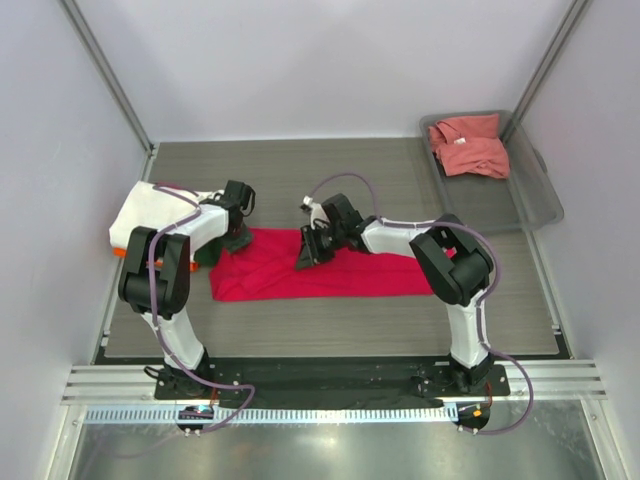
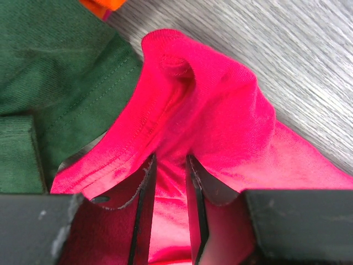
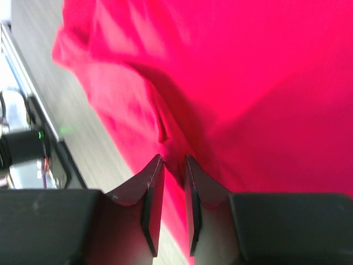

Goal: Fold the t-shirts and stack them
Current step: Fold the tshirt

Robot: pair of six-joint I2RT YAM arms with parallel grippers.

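The crimson t-shirt [image 1: 320, 272] lies folded in a long band across the middle of the table. My left gripper [image 1: 236, 238] is shut on its far left corner; the left wrist view shows a ridge of crimson cloth [image 2: 182, 110] pinched between the fingers. My right gripper [image 1: 305, 255] is partly open over the shirt's far edge near the middle, with cloth [image 3: 231, 83] bunched under the jaws. A stack of cream-white [image 1: 150, 210], orange [image 1: 120, 250] and dark green [image 2: 49, 72] shirts sits at the left, under my left arm. The salmon-pink shirt [image 1: 468, 145] lies crumpled in the grey tray.
The grey plastic tray [image 1: 520, 205] stands at the back right corner. Metal frame posts rise at the back left and back right. The black base rail runs along the table's near edge [image 1: 330, 375].
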